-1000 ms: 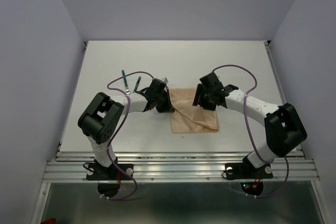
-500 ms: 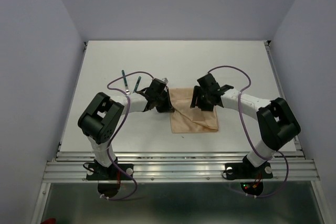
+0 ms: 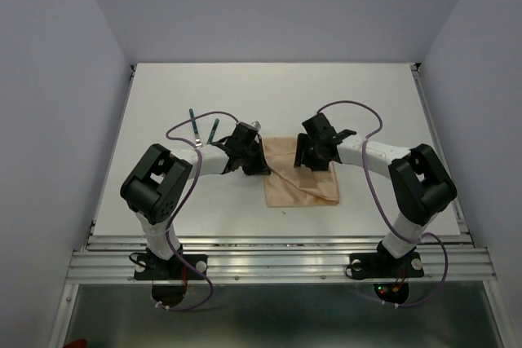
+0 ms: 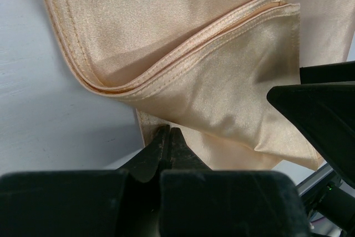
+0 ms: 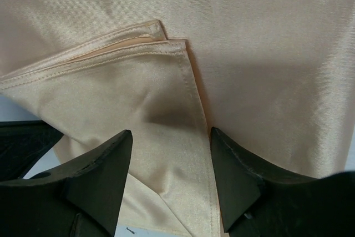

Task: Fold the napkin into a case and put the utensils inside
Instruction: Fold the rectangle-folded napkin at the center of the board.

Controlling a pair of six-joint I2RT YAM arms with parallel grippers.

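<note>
Left gripper (image 4: 168, 137) is pinching napkin (image 4: 238, 87) edge on desk (image 4: 55, 131); right gripper (image 5: 171, 159) is hovering wide open over folded corner (utensils (image 3: 214, 129) lying well apart)

light: bright, even | shadows: soft | wrist foreground: blurred | cloth: sheen

the left arm (image 3: 204, 160) is stretched forward and bent inward, with the wrist tipped downward. the left gripper (image 4: 166, 131) is closed tight, its fingers pressed together, and an edge of the napkin (image 4: 222, 70) is pinched at their tips. the right arm (image 3: 371, 155) is bent inward to face it, with the wrist pitched down. the right gripper (image 5: 171, 131) is spread wide just above the napkin, and the left gripper is seen close to its left.
</note>
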